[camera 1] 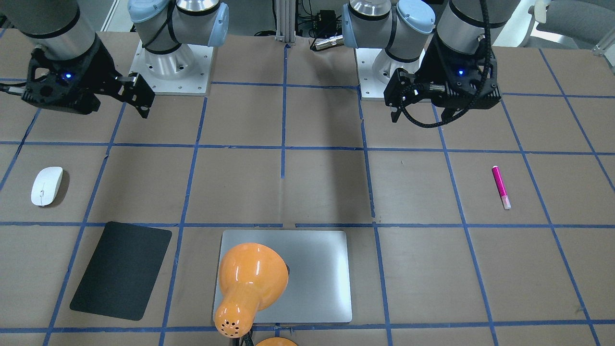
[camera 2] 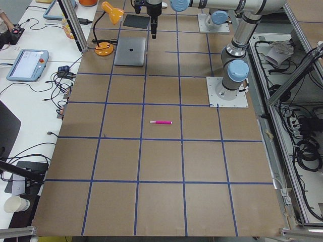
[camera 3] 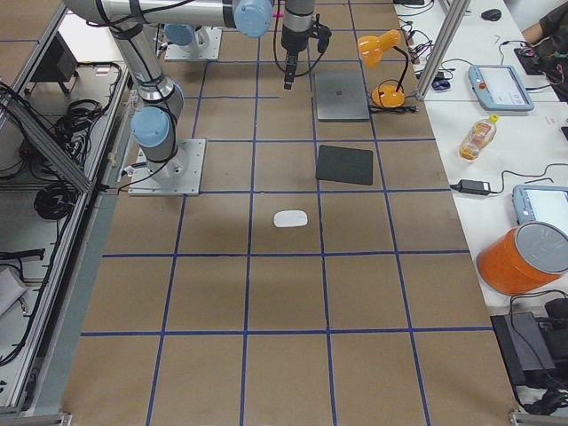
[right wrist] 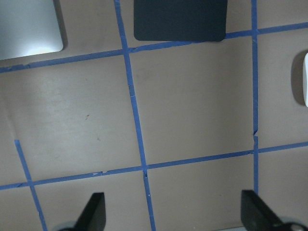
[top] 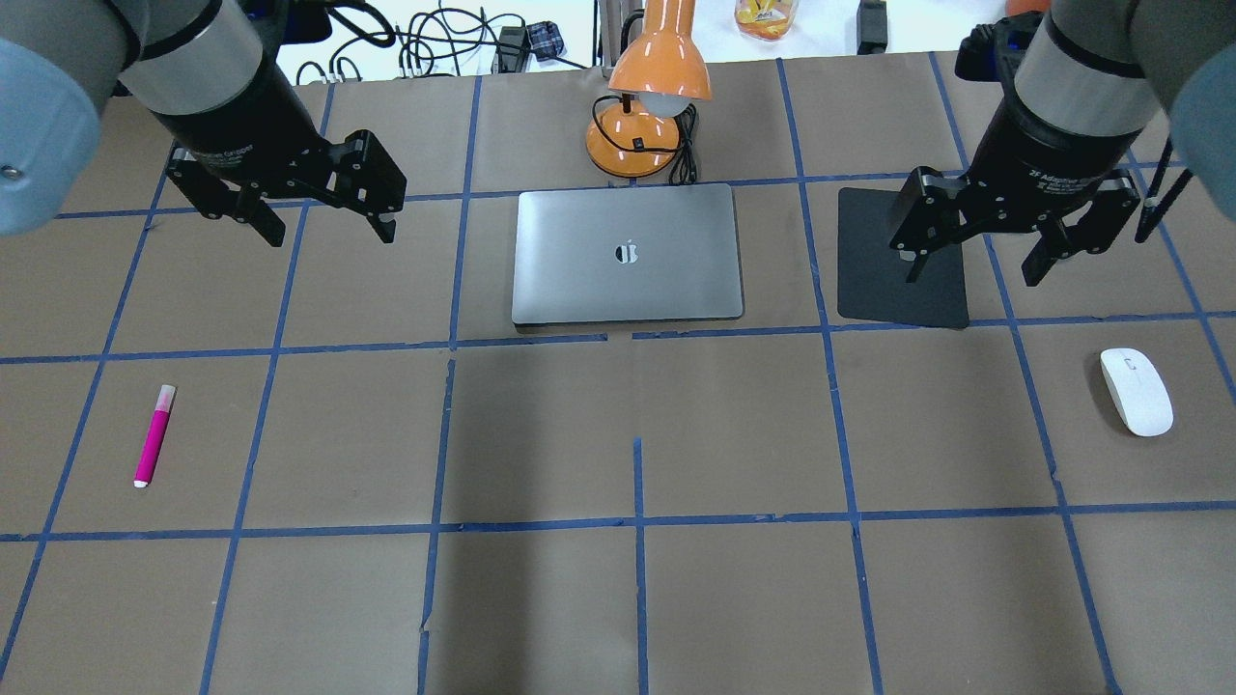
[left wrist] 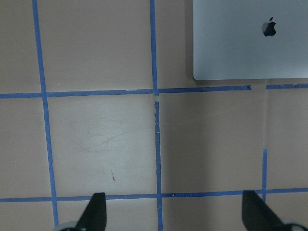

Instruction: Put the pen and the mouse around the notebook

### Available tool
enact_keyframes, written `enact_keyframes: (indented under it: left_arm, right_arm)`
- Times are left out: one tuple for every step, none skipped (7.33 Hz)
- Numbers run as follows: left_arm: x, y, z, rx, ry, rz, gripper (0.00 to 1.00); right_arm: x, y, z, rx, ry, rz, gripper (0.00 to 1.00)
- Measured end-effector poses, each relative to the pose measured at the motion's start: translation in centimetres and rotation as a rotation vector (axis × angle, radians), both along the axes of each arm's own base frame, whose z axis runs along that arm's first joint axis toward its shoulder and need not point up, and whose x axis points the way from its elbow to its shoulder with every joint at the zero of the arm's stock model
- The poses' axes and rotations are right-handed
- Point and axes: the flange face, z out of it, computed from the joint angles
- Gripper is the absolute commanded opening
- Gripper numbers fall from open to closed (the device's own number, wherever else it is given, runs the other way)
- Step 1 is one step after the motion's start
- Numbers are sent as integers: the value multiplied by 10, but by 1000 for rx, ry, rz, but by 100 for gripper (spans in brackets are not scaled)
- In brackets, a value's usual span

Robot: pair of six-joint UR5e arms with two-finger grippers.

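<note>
Where the notebook lies closed and flat at the far middle of the tabletop, brown paper covers the surface and blue tape lines cut it into squares. Past the notebook's far edge stand white benches with cables and a bottle. An orange desk lamp stands just behind the notebook. A black mat lies near the notebook's right side, between it and the mouse, which rests well apart and nearer me. The pen lies well apart on the notebook's left, also nearer me. My left fingers hang spread wide, holding nothing, left of the notebook. My right fingers, equally released, hang over the bare surface just nearer me than the mat.
</note>
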Motion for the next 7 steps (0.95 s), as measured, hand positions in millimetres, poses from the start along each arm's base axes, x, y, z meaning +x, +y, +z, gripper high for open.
enact_keyframes:
  left_arm:
    - [22,-1,-10,20,2,-11,100]
    - [51,0,-24,41,6,-11,100]
    - [83,1,-41,52,12,-6,100]
    - [123,2,-65,52,19,-7,100]
    - [167,6,-93,42,22,-2,100]
    - [206,12,-125,18,15,0,100]
    - [231,19,-155,-7,2,-12,100]
  right_arm:
    - [-36,-9,-5,-3,-9,26,100]
    - [-73,-19,-12,-22,-15,62,100]
    - [-109,-29,-23,-50,-10,74,100]
    - [-147,-39,-37,-76,-2,92,100]
    - [-184,-49,-58,-86,1,102,100]
    - [-221,-57,-89,-84,-1,86,100]
    - [-248,-59,-125,-86,-2,69,100]
